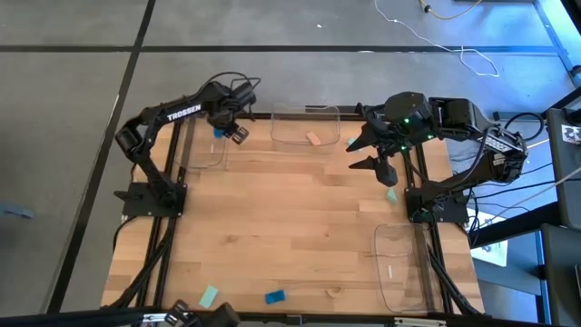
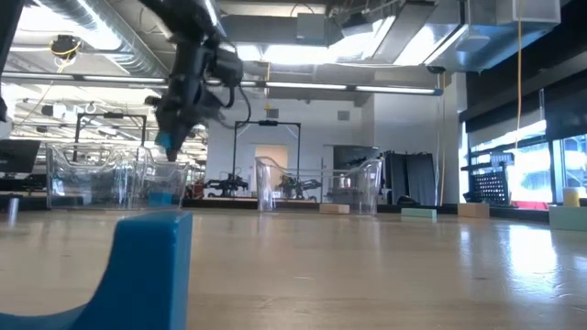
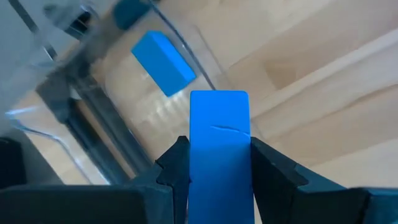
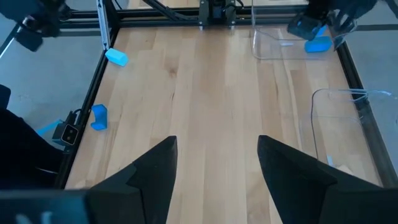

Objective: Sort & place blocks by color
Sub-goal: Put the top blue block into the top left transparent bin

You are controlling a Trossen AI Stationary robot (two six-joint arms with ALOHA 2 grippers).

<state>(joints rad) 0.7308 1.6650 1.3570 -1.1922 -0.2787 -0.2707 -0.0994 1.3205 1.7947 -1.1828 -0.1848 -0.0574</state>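
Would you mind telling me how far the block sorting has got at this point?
Done: one blue block lies in the clear tray at the table's far left. In hand: the left gripper holds a second blue block over it. Left: a mint block and a blue one at the near edge. The right gripper waits open.

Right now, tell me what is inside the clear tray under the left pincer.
One bright blue block lies in the clear tray. The left pincer holds a second blue block above it. The held block and pincer hide part of the tray floor.

White lettering "TROSSEN" runs along the left arm (image 1: 184, 112) in the high view
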